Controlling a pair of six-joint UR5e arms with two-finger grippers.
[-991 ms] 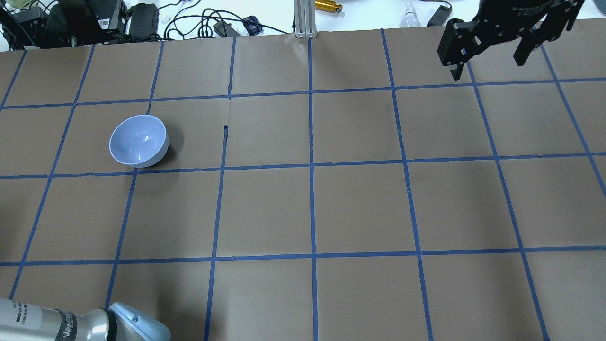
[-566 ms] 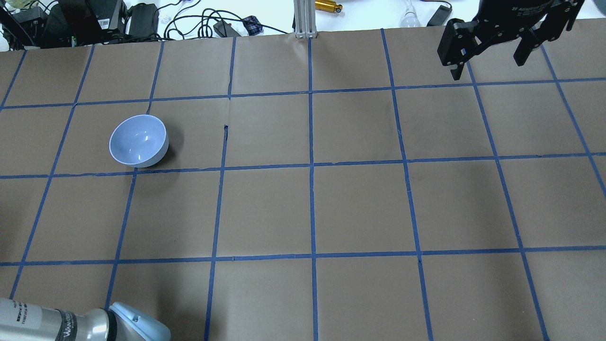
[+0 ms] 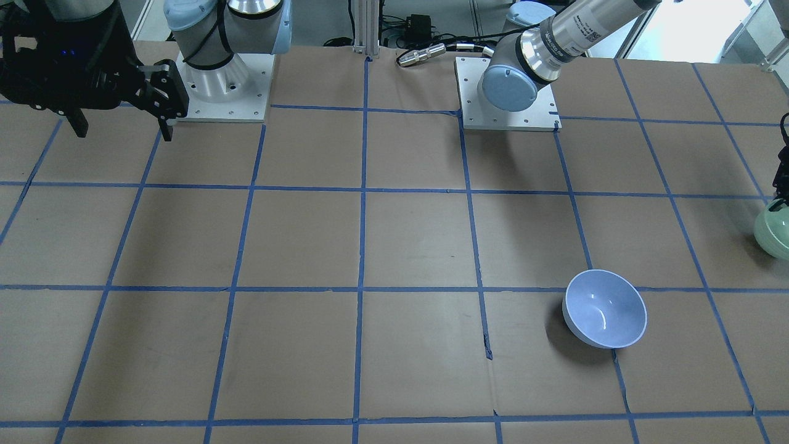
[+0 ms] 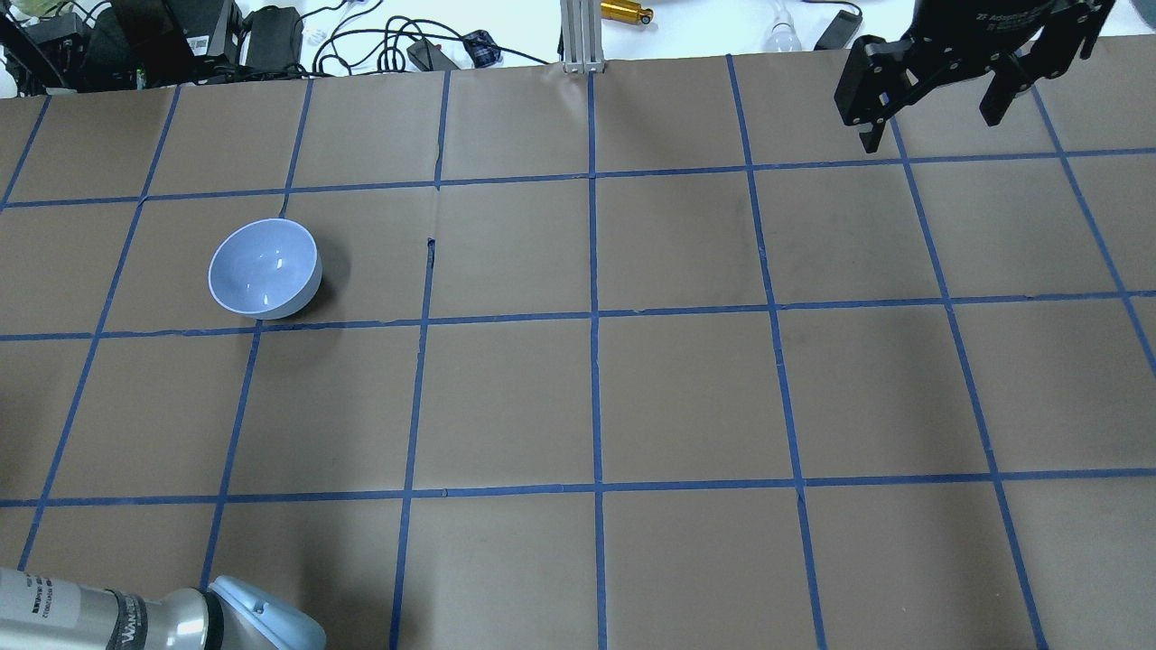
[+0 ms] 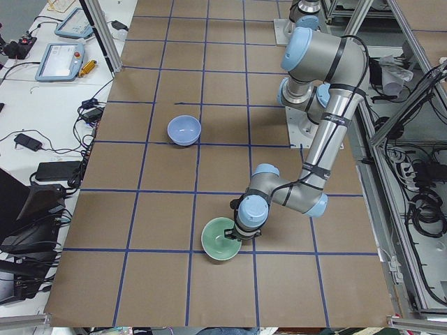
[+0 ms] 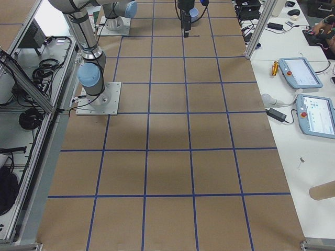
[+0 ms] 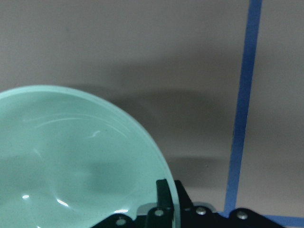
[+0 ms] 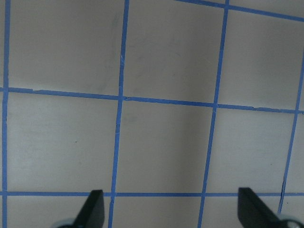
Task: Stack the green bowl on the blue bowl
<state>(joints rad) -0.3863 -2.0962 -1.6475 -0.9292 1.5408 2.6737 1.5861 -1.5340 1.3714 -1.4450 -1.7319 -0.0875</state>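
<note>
The green bowl (image 5: 221,242) sits near the table's left end and fills the lower left of the left wrist view (image 7: 71,161). It shows at the right edge of the front view (image 3: 775,233) and is out of the overhead view. My left gripper (image 5: 235,234) is shut on its rim, with one finger (image 7: 163,192) over the edge. The blue bowl (image 4: 265,268) stands upright and empty on the table (image 3: 605,316), well apart from the green one (image 5: 184,129). My right gripper (image 4: 932,126) is open and empty, high over the table.
Brown paper with a blue tape grid (image 4: 596,316) covers the table. Cables and power bricks (image 4: 271,36) lie beyond its far edge. The two arm bases (image 3: 222,80) stand on white plates on the robot's side. Tablets (image 6: 301,73) lie on a side bench.
</note>
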